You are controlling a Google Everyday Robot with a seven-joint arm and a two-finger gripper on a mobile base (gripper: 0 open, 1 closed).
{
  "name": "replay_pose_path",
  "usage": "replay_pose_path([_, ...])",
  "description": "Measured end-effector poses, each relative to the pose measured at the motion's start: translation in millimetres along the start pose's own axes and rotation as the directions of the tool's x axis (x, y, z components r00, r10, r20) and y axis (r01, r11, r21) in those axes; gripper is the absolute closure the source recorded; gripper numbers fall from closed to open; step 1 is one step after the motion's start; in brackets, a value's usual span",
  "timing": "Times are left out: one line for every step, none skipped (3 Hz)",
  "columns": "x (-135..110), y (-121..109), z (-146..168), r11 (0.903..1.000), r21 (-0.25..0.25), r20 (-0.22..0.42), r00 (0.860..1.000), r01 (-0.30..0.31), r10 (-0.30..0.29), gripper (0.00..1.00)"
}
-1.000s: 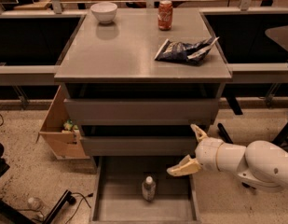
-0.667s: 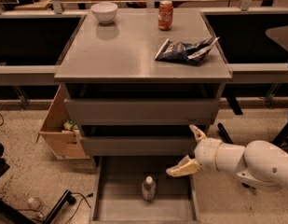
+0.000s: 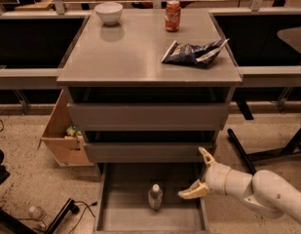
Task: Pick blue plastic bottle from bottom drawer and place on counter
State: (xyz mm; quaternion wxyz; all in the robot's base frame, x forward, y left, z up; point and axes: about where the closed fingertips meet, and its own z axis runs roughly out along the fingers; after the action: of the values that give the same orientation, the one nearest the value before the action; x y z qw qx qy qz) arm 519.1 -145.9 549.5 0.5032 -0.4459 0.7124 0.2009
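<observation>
Your pincer (image 3: pixel 197 174): fingers spread apart, gripping nothing, at right rim of bottom drawer (image 3: pixel 123 213), near blue plastic bottle (image 3: pixel 155 197). Drawer stands open; bottle upright inside, white cap up. Table (image 3: pixel 130 52) carries white bowl (image 3: pixel 108 12), soda can (image 3: pixel 173 15), chip bag (image 3: pixel 194 53).

The cream pincer (image 3: pixel 194 174) hangs over the grey bottom drawer (image 3: pixel 124 214) near the white-capped bottle (image 3: pixel 155 197).

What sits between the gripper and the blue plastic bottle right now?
Nothing visible. The open gripper hangs by the bottom drawer's right-hand edge; the blue plastic bottle stands alone mid-drawer, only bare drawer floor between them.
</observation>
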Motion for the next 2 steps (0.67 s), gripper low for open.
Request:
replay_pose_path([65, -4, 22, 0.9983, -0.027, 0.032, 0.998, 0.052, -0.051, 0.0])
replay_pose_path([109, -19, 49, 0.9939, -0.065, 0.034, 0.996, 0.089, -0.087, 0.0])
